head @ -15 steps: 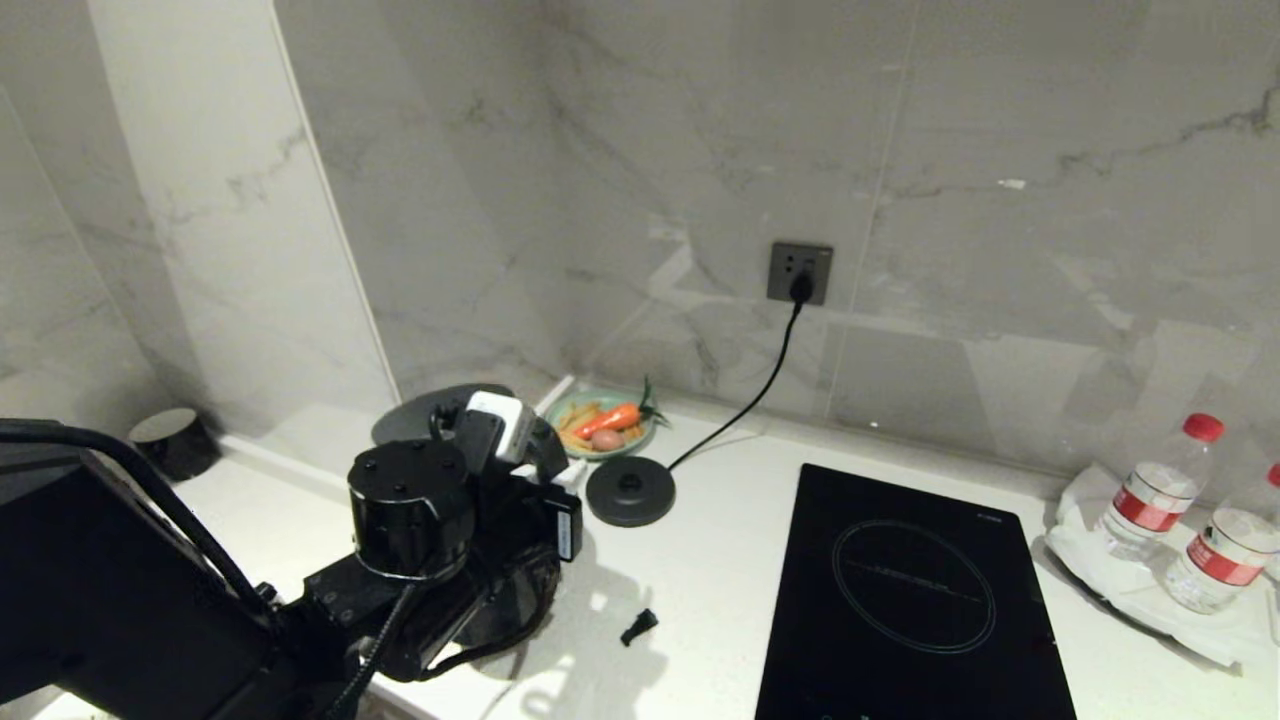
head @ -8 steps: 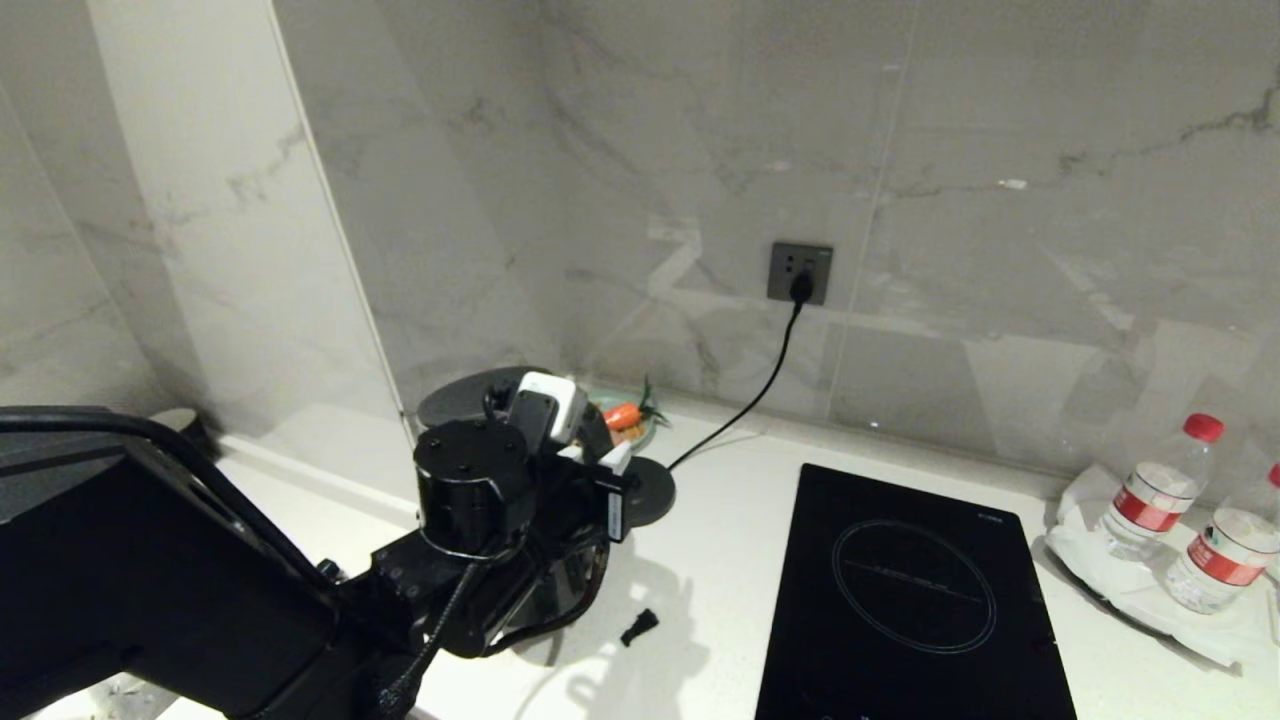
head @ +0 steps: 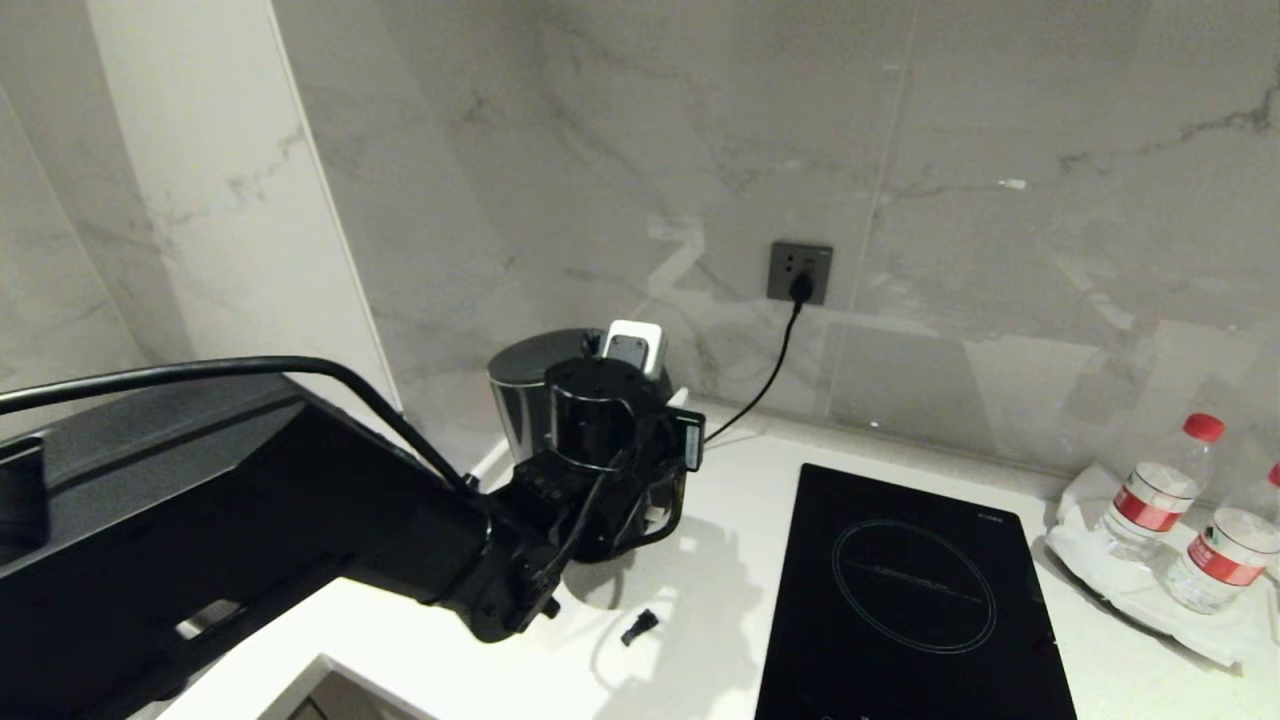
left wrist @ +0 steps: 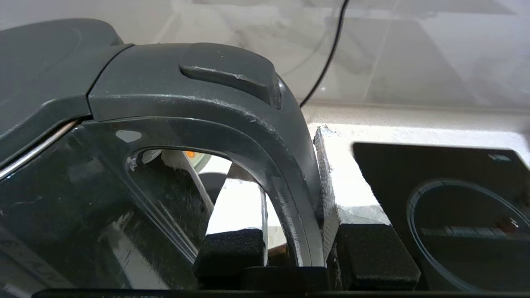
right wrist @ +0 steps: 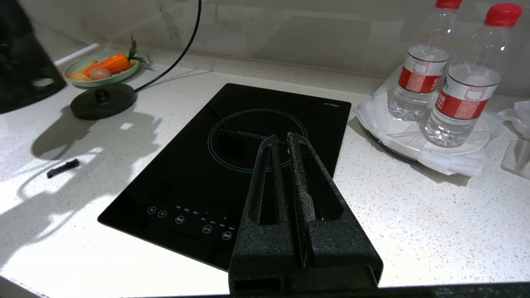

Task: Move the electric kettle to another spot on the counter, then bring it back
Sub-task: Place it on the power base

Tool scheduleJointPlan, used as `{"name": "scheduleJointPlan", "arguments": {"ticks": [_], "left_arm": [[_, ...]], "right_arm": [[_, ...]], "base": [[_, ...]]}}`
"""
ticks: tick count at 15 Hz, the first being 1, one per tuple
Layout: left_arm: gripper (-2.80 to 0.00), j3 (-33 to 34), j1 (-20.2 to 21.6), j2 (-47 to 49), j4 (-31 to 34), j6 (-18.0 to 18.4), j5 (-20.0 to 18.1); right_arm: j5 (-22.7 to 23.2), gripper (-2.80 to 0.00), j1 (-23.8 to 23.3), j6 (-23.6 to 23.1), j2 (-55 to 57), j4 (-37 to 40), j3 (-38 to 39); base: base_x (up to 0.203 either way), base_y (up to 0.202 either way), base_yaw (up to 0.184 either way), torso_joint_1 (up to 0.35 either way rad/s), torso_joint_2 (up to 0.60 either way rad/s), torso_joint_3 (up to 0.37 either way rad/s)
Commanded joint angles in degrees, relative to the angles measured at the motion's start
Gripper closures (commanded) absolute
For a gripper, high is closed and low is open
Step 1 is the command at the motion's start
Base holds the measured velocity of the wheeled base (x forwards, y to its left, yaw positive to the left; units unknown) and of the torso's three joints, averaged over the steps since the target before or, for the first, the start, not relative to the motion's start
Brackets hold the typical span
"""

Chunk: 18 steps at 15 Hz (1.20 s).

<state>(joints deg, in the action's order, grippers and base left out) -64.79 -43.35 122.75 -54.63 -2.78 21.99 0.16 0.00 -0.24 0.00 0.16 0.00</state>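
The electric kettle (head: pixel 530 395) hangs clear of the bench (head: pixel 720 600), toward the back edge near the wall, farther right than a second ago, at about the same height. The left gripper (left wrist: pixel 296 231) pinches the kettle's loop handle (left wrist: pixel 265 136), one finger inside the loop and one outside. The arm has swung right and now hides the round base disc (right wrist: pixel 102 100) and the green dish of vegetables (right wrist: pixel 101 68) in the head view; both show in the right wrist view by the back edge. A small black piece (head: pixel 639 627) lies unmoved on the bench left of the cooktop (head: pixel 910 590). The right gripper (right wrist: pixel 281 142), fingers pressed together, hovers over the cooktop's front.
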Motion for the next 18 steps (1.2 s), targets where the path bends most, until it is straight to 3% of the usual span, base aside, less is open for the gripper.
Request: {"name": "scheduleJointPlan", "arguments": {"ticks": [1, 3, 7, 18], "left_arm": [[0.0, -7.32, -0.08, 6.88, 2.23, 0.11, 0.47], [0.0, -8.15, -0.51, 8.2, 2.59, 2.87, 0.66], [0.0, -8.91, -1.9, 7.72, 2.59, 2.87, 0.5], [0.0, -33.92, -1.19, 23.65, 5.68, 4.36, 1.74]], "right_arm": [[0.0, 0.0, 0.0, -0.02, 0.09, 0.02, 0.0], [0.02, 0.0, 0.0, -0.02, 0.0, 0.02, 0.0], [-0.03, 0.0, 0.0, -0.02, 0.04, 0.02, 0.0], [0.02, 0.0, 0.0, -0.02, 0.09, 0.02, 0.0]], "base": [[0.0, 0.0, 0.0, 0.0, 0.0, 0.0], [0.0, 0.0, 0.0, 0.0, 0.0, 0.0], [0.0, 0.0, 0.0, 0.0, 0.0, 0.0], [0.0, 0.0, 0.0, 0.0, 0.0, 0.0]]}}
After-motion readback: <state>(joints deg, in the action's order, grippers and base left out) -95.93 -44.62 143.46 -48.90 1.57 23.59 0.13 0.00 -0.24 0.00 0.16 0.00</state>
